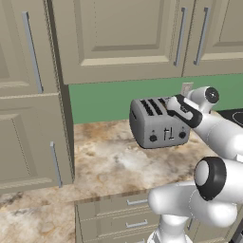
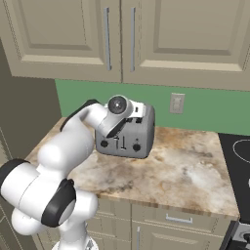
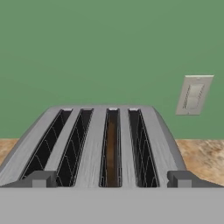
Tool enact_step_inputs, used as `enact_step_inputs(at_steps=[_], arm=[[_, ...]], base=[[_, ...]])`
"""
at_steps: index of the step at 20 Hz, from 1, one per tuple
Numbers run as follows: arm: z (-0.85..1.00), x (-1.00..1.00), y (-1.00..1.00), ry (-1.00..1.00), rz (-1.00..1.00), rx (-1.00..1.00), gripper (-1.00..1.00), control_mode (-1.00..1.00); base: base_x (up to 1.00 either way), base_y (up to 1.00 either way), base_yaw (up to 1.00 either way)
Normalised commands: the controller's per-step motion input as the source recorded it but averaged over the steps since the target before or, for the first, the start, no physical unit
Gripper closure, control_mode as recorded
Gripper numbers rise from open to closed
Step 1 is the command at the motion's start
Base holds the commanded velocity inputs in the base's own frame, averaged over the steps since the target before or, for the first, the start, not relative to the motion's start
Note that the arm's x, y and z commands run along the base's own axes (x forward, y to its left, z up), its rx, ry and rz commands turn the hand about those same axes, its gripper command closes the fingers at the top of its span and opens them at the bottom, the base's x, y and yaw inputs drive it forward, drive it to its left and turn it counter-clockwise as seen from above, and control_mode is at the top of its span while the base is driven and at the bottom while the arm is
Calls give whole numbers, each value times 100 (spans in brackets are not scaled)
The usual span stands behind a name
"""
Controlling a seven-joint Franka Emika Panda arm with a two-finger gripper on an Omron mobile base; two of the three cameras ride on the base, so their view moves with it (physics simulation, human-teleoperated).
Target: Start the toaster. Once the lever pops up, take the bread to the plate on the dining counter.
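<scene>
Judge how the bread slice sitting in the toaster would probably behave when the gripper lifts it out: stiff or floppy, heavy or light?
The bread stands thin and straight on edge in one slot of the toaster, so it is probably stiff rather than floppy. Being so slim, it is likely light. The narrow slot suggests a tilted pull could snag it on the wire guides.

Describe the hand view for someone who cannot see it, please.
Looking along the top of a grey four-slot toaster, a brown slice of bread sits in the third slot from the left. Behind it is a green wall with a beige wall switch on the right, and marbled counter on both sides.
</scene>
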Motion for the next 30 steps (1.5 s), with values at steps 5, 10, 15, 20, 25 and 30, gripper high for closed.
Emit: enact_step_inputs(at_steps=[5,10,15,20,25,30], arm=[[0,0,3,0,0,0,-100,-100],[0,0,0,0,0,0,-100,-100],[0,0,0,0,0,0,-100,-100],[0,0,0,0,0,0,-100,-100],[0,0,0,0,0,0,-100,-100],[0,0,0,0,0,0,-100,-100]], base=[[0,0,0],[0,0,0],[0,0,0],[0,0,0],[0,0,0],[0,0,0]])
